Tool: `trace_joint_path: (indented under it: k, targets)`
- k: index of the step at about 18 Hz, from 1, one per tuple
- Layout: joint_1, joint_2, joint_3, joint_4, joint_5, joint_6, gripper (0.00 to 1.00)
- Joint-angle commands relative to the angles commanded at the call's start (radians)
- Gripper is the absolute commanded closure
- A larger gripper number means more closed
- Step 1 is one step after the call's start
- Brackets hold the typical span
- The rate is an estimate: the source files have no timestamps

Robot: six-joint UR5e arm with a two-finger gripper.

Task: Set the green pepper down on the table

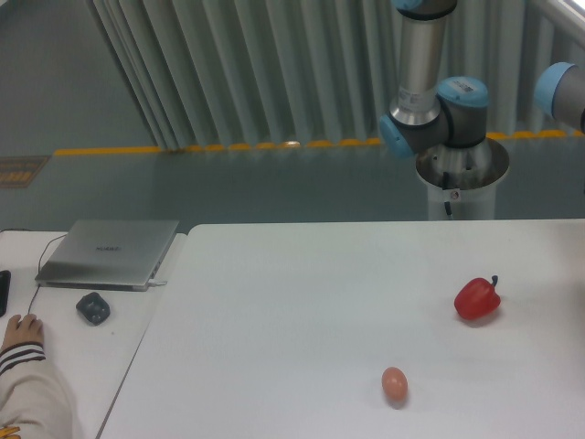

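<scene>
Table: my white tabletop (302,302) is smooth and plain, reaching to the right and lower edges of the view.
Green pepper: I cannot find it anywhere in view.
My gripper: out of view; only my arm's (430,101) silver tube and blue-capped joints show, above the pedestal (462,187) behind the table, so I cannot tell whether my fingers are spread or closed.
On the table: a red pepper (477,299) at the right, a tan egg (394,383) nearer the front, well apart.
Side desk: a narrower white desk (73,338) on the left with a closed silver laptop (110,251), a dark mouse (93,308), and a person's hand (20,331) in a striped cuff.
Room: grey-green floor, a yellow floor line (228,146), pale ribbed curtain (256,64) behind.
</scene>
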Motion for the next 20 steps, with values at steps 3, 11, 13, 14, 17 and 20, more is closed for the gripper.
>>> trace_joint_path:
  k: [3, 11, 13, 14, 17, 20]
  targets:
    - [0.0, 0.0, 0.0, -0.008, 0.0, 0.0, 0.0]
    - [0.044, 0.014, -0.049, 0.009, 0.0, 0.005, 0.0]
    - [0.058, 0.031, -0.052, 0.012, 0.006, 0.008, 0.0]
    - [0.063, 0.032, -0.051, 0.014, 0.006, 0.008, 0.0]
    - [0.093, 0.032, -0.054, 0.011, 0.011, 0.012, 0.0]
    - [0.165, 0.037, -0.058, 0.002, 0.0, 0.043, 0.0]
